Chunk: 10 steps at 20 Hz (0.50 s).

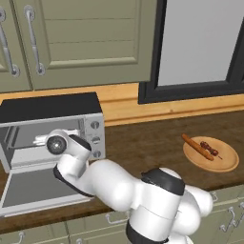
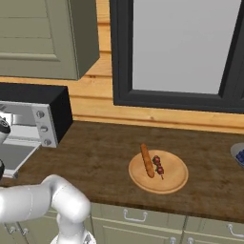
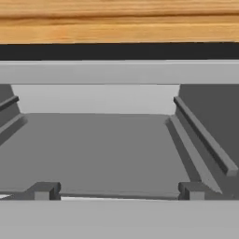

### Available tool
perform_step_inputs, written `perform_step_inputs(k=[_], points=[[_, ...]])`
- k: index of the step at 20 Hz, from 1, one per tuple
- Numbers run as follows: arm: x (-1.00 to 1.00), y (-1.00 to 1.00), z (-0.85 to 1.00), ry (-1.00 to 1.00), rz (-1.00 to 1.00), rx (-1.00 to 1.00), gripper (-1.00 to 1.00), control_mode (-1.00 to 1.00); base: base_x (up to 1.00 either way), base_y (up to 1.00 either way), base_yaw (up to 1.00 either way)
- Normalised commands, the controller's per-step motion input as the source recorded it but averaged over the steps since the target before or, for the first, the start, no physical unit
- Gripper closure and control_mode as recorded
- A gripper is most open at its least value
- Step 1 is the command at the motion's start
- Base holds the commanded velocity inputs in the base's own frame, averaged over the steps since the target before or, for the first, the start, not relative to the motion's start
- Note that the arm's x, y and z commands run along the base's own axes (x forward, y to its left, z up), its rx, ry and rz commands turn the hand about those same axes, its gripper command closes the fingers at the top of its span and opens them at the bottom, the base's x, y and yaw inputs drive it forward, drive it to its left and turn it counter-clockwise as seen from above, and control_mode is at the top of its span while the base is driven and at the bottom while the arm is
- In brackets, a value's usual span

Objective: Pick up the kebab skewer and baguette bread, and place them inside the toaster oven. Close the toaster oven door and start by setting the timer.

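The toaster oven stands at the counter's left with the toaster oven door folded down flat. Its cavity holds nothing. My gripper faces straight into that cavity at the mouth, just above the lowered door; its fingertips stand wide apart, open, with nothing between them. Far to the right a round wooden plate carries the baguette bread and, beside it, the kebab skewer. The right base view shows the baguette bread and kebab skewer on the plate too.
Three knobs run down the oven's right side. Green wall cabinets hang above the oven, and a dark-framed window sits behind the plate. A grey bowl peeks in at the counter's right edge. Bare dark counter lies between oven and plate.
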Motion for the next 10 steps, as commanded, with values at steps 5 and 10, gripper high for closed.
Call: perform_step_inputs(k=[5,10], points=[[0.19,0.18,-0.01,0.0,0.09,0.04,-1.0,-1.0,0.0,0.0,0.0],[0.43,-0.07,-0.02,0.0,-0.05,0.09,-1.0,-1.0,0.0,0.0,0.0]])
